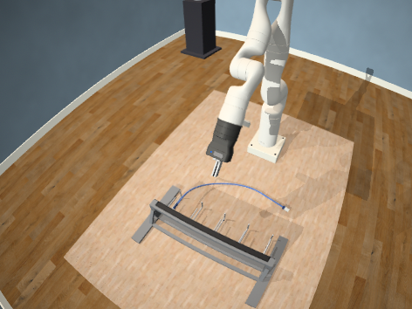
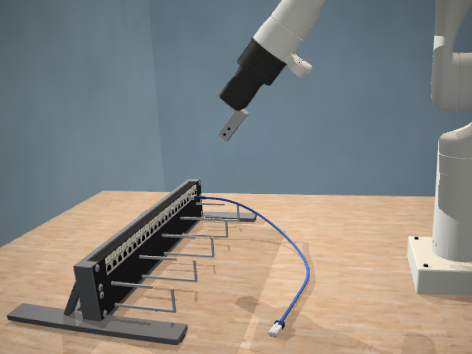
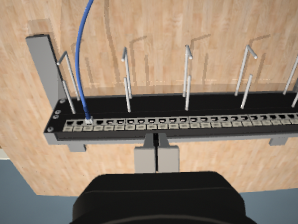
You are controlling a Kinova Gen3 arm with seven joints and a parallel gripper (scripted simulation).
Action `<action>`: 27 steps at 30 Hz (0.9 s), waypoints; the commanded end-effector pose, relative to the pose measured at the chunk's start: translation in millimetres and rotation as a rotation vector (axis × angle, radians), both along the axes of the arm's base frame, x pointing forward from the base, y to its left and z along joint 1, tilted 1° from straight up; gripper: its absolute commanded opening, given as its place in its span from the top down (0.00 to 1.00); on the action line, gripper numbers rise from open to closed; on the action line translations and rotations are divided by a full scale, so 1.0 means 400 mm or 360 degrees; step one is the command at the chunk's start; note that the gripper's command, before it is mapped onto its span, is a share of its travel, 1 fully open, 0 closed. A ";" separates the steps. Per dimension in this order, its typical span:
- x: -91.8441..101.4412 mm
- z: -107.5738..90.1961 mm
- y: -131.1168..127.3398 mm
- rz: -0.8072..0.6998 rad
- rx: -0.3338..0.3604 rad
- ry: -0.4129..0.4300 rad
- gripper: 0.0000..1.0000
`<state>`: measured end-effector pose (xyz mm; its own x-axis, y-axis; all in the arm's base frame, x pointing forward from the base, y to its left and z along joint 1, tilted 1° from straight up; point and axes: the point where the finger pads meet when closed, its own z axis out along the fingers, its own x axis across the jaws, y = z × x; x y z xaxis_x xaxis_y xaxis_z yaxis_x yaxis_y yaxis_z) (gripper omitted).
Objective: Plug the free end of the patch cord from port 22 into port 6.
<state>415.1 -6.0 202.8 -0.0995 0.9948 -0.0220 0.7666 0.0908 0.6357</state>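
Note:
The rack with the patch panel [image 1: 209, 231] [image 2: 150, 245] [image 3: 155, 107] stands upright on its feet. The blue cord [image 1: 227, 184] [image 2: 306, 260] [image 3: 78, 50] runs from a jack near one end of the panel, third from the left in the wrist view, and arcs over the table. Its free plug [image 1: 286, 209] [image 2: 276, 328] is clear and lies on the table in front of the panel, out of the wrist view. My gripper [image 1: 215, 175] [image 2: 224, 137] [image 3: 156, 146] is shut and empty, high above the table and apart from cord and rack. The port numbers are too small to read.
Several thin metal cable guides [image 1: 223, 217] [image 2: 195, 270] [image 3: 187, 70] stick out from the panel front. The rack's long feet [image 1: 255, 294] [image 2: 100, 325] [image 3: 44, 65] lie across its ends. The arm's base stands beyond the cord. A dark pedestal [image 1: 200, 26] stands on the floor.

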 end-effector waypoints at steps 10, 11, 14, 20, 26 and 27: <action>0.012 0.003 -0.099 0.0001 0.0007 -0.0003 1.00; 0.014 0.003 -0.115 0.0001 0.0007 -0.0003 1.00; 0.018 0.004 -0.158 0.0001 0.0007 -0.0003 1.00; 0.024 0.005 -0.219 0.0001 0.0007 -0.0003 1.00; 0.025 0.006 -0.234 0.0001 0.0007 -0.0003 1.00; 0.026 0.006 -0.235 0.0001 0.0007 -0.0003 1.00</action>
